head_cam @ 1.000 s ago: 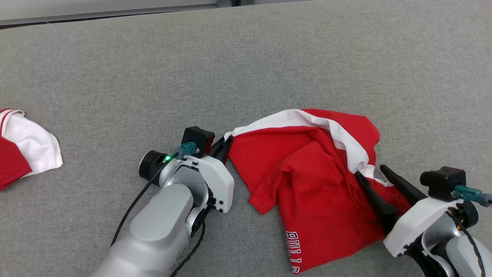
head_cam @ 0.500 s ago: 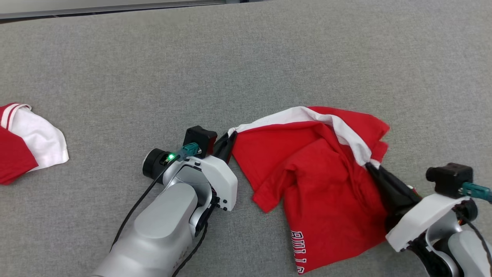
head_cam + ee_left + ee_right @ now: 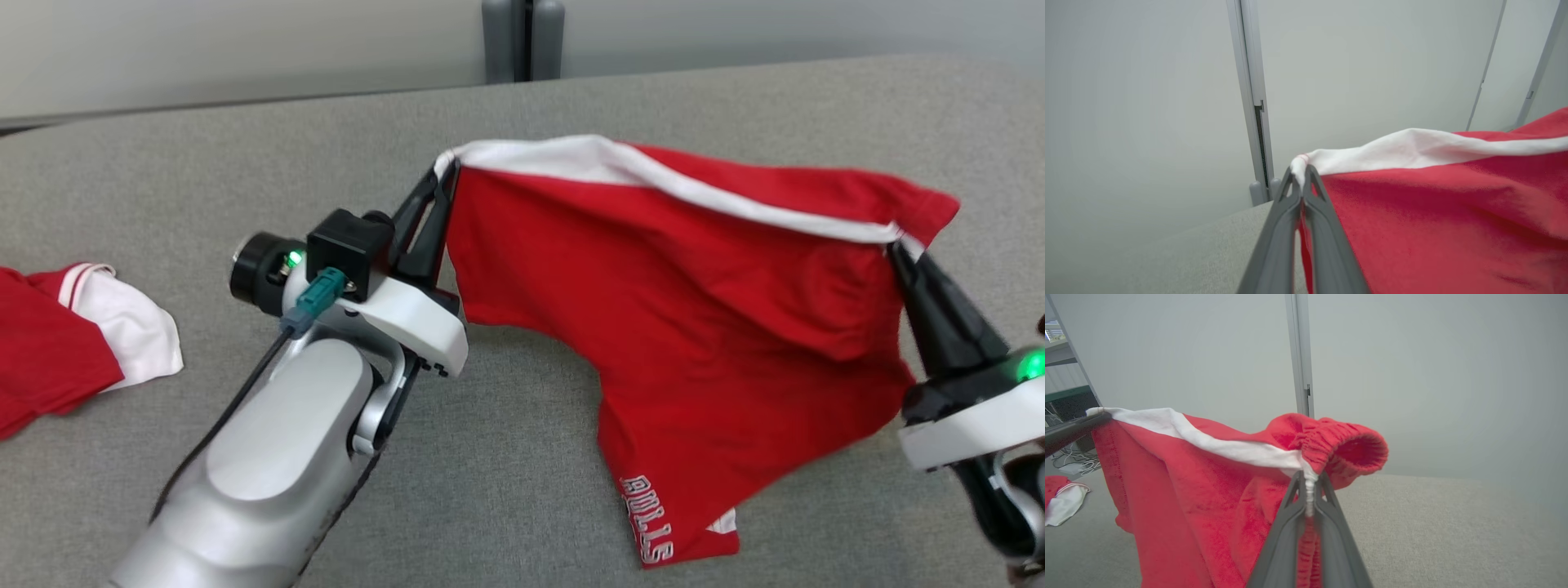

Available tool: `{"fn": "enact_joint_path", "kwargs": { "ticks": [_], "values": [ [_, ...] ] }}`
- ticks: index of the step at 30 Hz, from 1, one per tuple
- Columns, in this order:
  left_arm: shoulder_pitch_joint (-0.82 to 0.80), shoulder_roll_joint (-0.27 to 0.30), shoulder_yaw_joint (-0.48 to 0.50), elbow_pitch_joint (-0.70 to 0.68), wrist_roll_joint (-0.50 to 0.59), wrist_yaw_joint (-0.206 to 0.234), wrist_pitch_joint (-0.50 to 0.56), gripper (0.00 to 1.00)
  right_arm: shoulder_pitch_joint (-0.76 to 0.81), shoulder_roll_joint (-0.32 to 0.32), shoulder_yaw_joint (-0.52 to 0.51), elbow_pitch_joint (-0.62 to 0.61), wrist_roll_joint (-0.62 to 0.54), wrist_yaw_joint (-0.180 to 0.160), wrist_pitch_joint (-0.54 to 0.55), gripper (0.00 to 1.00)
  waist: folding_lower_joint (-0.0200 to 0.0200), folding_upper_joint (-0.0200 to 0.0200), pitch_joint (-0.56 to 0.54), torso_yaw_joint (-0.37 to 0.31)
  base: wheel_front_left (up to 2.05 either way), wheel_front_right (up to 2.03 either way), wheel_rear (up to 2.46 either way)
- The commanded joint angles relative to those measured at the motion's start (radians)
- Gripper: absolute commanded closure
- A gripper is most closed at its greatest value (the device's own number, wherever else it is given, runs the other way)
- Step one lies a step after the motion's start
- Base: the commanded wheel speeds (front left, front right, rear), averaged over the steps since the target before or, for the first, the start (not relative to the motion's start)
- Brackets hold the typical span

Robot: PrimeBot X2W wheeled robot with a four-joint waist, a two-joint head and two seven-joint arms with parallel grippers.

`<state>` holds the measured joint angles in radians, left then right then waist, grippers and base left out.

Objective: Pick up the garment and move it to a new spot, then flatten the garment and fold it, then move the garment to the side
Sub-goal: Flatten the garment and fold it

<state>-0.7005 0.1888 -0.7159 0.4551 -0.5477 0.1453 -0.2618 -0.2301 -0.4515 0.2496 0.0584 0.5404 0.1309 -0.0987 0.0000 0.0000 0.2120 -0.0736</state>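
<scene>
The garment [image 3: 702,302] is a pair of red shorts with a white side stripe and white lettering near the hem. It hangs stretched between my two grippers above the grey table, its lower hem still touching the surface. My left gripper [image 3: 445,175] is shut on the white-striped left corner of the garment [image 3: 1445,212]. My right gripper [image 3: 894,249] is shut on the right corner by the elastic waistband of the garment [image 3: 1208,486]. In the left wrist view my left gripper [image 3: 1301,173] pinches the white edge. In the right wrist view my right gripper [image 3: 1308,477] clamps the white seam.
A second red and white piece of clothing [image 3: 73,343] lies on the grey table [image 3: 245,147] at the far left. A pale wall with a grey post [image 3: 522,37] stands behind the table's far edge.
My right gripper has shut on the garment's right corner. Both arms have lifted and spread, so the crumpled shorts now hang stretched. The head camera has tilted up.
</scene>
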Motion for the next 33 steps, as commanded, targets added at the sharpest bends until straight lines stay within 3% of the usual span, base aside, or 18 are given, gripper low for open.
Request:
{"fn": "enact_joint_path", "kwargs": {
  "ticks": [1, 11, 18, 23, 27, 33],
  "values": [
    [0.013, 0.016, 0.010, -0.033, 0.013, 0.008, -0.004, 1.00, -0.019, -0.009, -0.014, -0.015, -0.008, 0.000, 0.001, 1.00, 0.0000, 0.0000, -0.036, 0.004, 0.00, 0.00, 0.00],
    [-0.021, 0.152, 0.074, -0.354, 0.050, 0.055, 0.049, 1.00, -0.084, -0.018, -0.098, -0.149, -0.010, 0.000, 0.068, 1.00, 0.0000, 0.0000, -0.194, 0.010, 0.00, 0.00, 0.00],
    [0.015, 0.175, 0.084, -0.434, 0.026, 0.079, 0.101, 1.00, -0.065, 0.013, -0.112, -0.168, -0.007, 0.000, 0.108, 1.00, 0.0000, 0.0000, -0.217, 0.007, 0.00, 0.00, 0.00],
    [-0.030, 0.173, 0.087, -0.423, 0.017, 0.066, 0.117, 1.00, -0.096, 0.019, -0.118, -0.158, 0.007, 0.000, 0.114, 1.00, 0.0000, 0.0000, -0.175, 0.006, 0.00, 0.00, 0.00],
    [-0.112, 0.146, 0.090, -0.367, 0.008, 0.032, 0.115, 1.00, -0.169, 0.015, -0.116, -0.126, 0.019, 0.000, 0.106, 1.00, 0.0000, 0.0000, -0.110, 0.008, 0.00, 0.00, 0.00],
    [-0.325, 0.054, 0.097, -0.120, -0.006, -0.061, 0.060, 1.00, -0.398, 0.005, -0.051, 0.009, 0.042, 0.000, 0.071, 1.00, 0.0000, 0.0000, -0.006, 0.015, 0.00, 0.00, 0.00]
  ]
}}
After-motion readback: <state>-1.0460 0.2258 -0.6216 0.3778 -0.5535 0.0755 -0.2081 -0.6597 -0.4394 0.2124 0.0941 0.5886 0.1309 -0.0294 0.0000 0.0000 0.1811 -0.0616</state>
